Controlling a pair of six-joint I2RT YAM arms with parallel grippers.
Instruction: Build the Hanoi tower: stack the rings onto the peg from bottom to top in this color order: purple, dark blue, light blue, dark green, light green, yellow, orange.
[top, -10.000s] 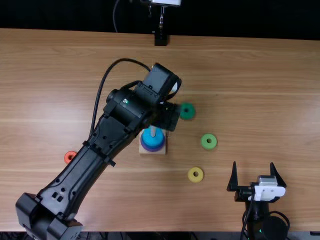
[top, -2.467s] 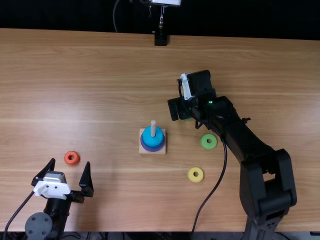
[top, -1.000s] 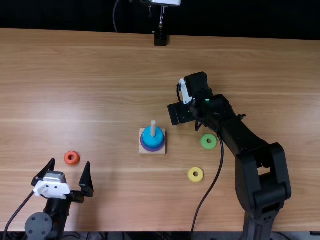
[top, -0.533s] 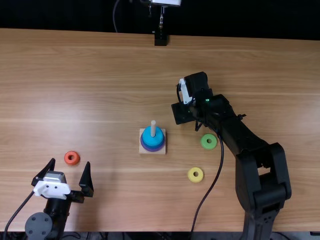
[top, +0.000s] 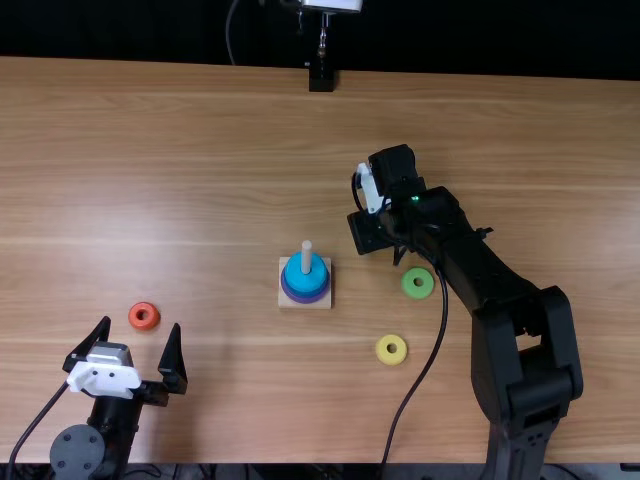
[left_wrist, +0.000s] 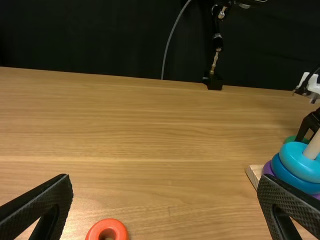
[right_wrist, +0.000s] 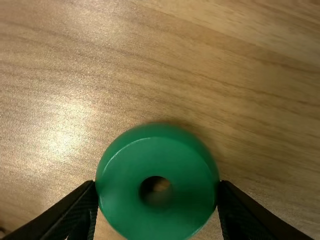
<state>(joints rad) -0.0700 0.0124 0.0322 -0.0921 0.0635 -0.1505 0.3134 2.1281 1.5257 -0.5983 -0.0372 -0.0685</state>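
Dark green ring grasped in the right gripper

The right gripper's two fingers press on opposite sides of the dark green ring, its centre hole facing the wrist camera. Whether the ring touches the table I cannot tell.

Take the right gripper as the centre of a clock laid over the top view. The light green ring lies flat and near, between 4 and 5 o'clock. Farther out, close to 6, is the yellow ring.

At 8 o'clock, near the gripper but apart from it, sits the square wooden base with its upright peg. The purple ring is lowest on it, then the dark blue ring, with the light blue ring on top; the peg's tip sticks out above them.

Well beyond, also around 8, the orange ring lies on the wood. The left gripper is beside it, empty, its fingers spread wide.
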